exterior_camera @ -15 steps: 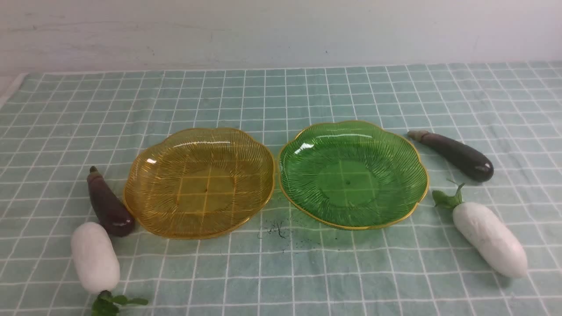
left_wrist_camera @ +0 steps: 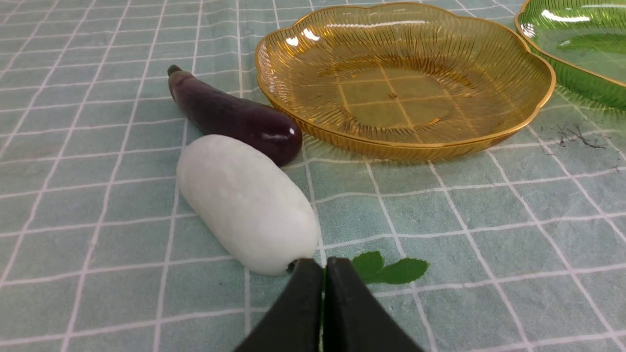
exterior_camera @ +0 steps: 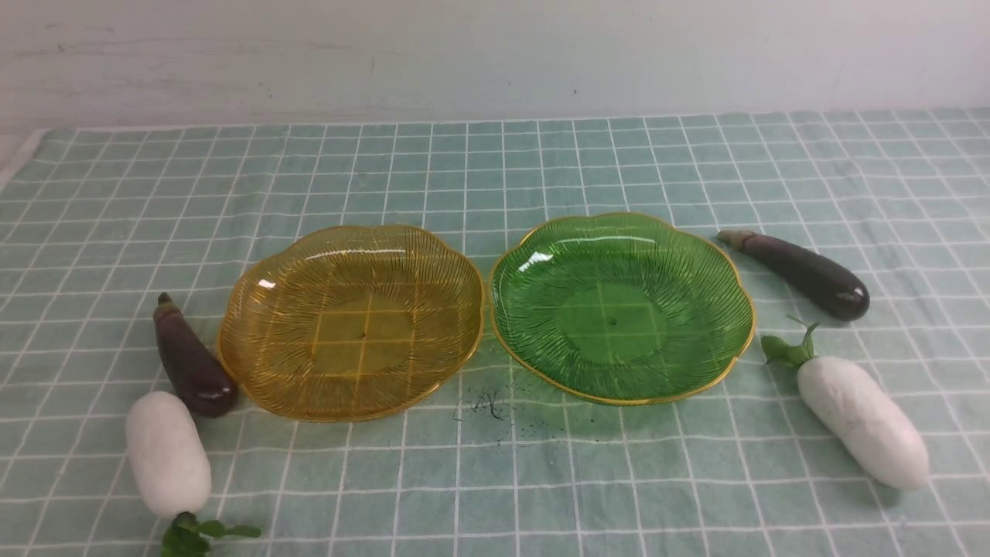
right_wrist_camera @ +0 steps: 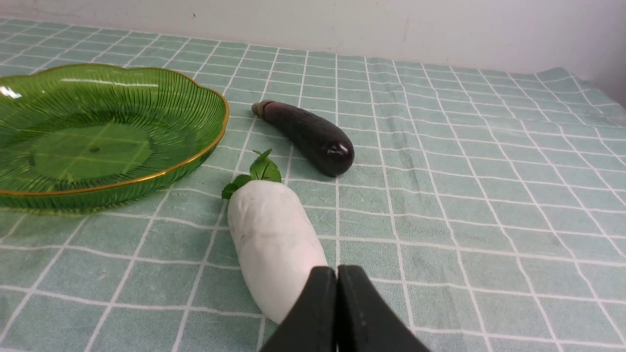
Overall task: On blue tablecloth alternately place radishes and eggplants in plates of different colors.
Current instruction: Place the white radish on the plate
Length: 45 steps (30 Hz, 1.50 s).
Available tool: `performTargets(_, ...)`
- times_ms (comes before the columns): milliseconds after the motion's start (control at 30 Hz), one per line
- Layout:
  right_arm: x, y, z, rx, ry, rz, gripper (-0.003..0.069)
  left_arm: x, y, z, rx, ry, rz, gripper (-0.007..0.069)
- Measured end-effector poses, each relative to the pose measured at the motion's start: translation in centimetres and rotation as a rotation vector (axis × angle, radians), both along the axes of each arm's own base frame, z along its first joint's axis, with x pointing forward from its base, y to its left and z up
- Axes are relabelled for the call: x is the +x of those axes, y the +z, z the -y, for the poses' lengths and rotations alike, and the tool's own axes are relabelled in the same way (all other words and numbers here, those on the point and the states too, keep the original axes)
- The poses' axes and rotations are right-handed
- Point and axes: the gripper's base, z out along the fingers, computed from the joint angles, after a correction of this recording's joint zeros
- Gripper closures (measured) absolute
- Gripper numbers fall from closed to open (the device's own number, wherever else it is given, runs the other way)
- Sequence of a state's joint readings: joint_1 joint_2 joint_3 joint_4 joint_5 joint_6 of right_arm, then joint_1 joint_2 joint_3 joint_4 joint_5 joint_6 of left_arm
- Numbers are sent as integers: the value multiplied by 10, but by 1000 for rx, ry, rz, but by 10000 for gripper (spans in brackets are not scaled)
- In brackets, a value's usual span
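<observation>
The amber plate (exterior_camera: pixel 255 363) and the green plate (exterior_camera: pixel 719 340) sit side by side mid-table on the blue tablecloth (exterior_camera: pixel 495 480), both bare. At the left lie an eggplant (exterior_camera: pixel 192 357) and a radish (exterior_camera: pixel 167 453); at the right an eggplant (exterior_camera: pixel 804 272) and a radish (exterior_camera: pixel 862 419). Neither gripper shows in the front view. In the left wrist view my left gripper (left_wrist_camera: pixel 324 266) is shut and empty, near the leafy end of the radish (left_wrist_camera: pixel 244 203), with the eggplant (left_wrist_camera: pixel 234 117) beyond. In the right wrist view my right gripper (right_wrist_camera: pixel 337 274) is shut and empty, near the radish (right_wrist_camera: pixel 274 239).
A pale wall (exterior_camera: pixel 495 54) runs behind the table's far edge. The cloth's left edge (exterior_camera: pixel 19 155) shows at the far left. A small dark smudge (exterior_camera: pixel 487 404) marks the cloth in front of the two plates.
</observation>
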<state>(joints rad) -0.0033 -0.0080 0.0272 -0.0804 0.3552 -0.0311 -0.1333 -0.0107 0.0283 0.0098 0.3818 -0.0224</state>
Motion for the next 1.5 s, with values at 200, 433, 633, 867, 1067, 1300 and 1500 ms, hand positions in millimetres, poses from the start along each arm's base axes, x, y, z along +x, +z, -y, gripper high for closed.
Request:
performTargets(200, 0, 0, 0, 0, 0, 0, 674, 0, 0, 0, 0, 0, 0, 632)
performTargets(433, 0, 0, 0, 0, 0, 0, 674, 0, 0, 0, 0, 0, 0, 632)
performTargets(633, 0, 0, 0, 0, 0, 0, 674, 0, 0, 0, 0, 0, 0, 632)
performTargets(867, 0, 0, 0, 0, 0, 0, 674, 0, 0, 0, -1, 0, 0, 632)
performTargets(1067, 0, 1, -1, 86, -1, 14, 674, -1, 0, 6, -249, 13, -36, 632)
performTargets(1300, 1, 5, -11, 849, -24, 24, 674, -3, 7, 21, -894, 29, -156, 632)
performTargets(1500, 1, 8, -12, 1033, -27, 41, 674, -3, 12, 23, -1020, 18, -150, 632)
